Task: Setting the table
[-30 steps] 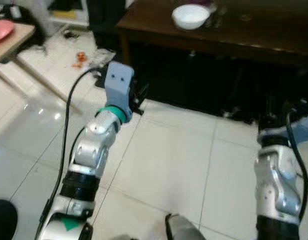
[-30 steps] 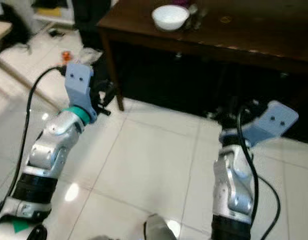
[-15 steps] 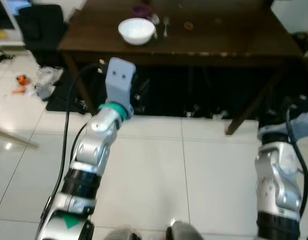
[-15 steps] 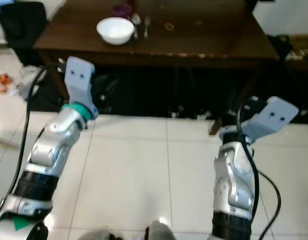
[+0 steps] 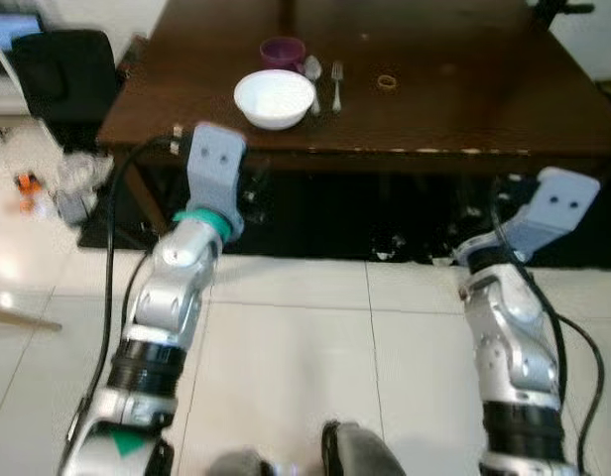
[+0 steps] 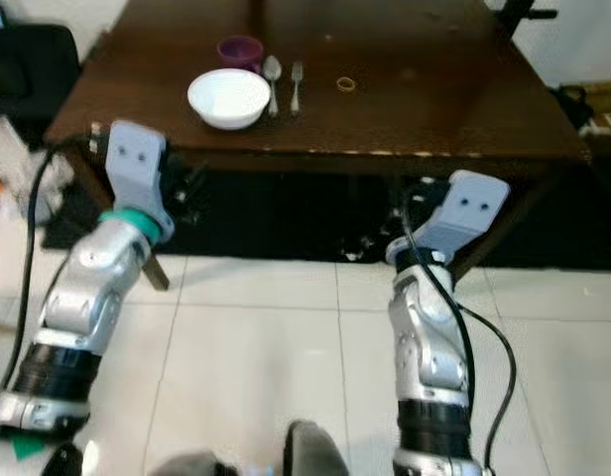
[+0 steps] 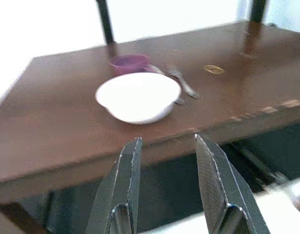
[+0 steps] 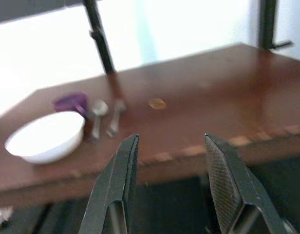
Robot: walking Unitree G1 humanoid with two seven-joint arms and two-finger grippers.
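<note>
Both grippers are raised in front of the dark wooden table (image 5: 464, 89), holding nothing. Left gripper (image 7: 167, 146) and right gripper (image 8: 169, 144) have fingers spread apart. White bowl (image 5: 274, 98), purple cup (image 5: 283, 51), spoon (image 5: 312, 71) and fork (image 5: 336, 79) sit close together on it.

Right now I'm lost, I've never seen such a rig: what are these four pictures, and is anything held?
It is a walking humanoid robot with two silver arms. Two pictures come from its head camera, looking down at its arms and a dark table. The other two come from wrist cameras, each looking along one end effector's black fingers. On the table lie a white bowl, a purple cup, a spoon, a fork and a small ring. The left end effector and right end effector are open, short of the table edge, holding nothing.
</note>
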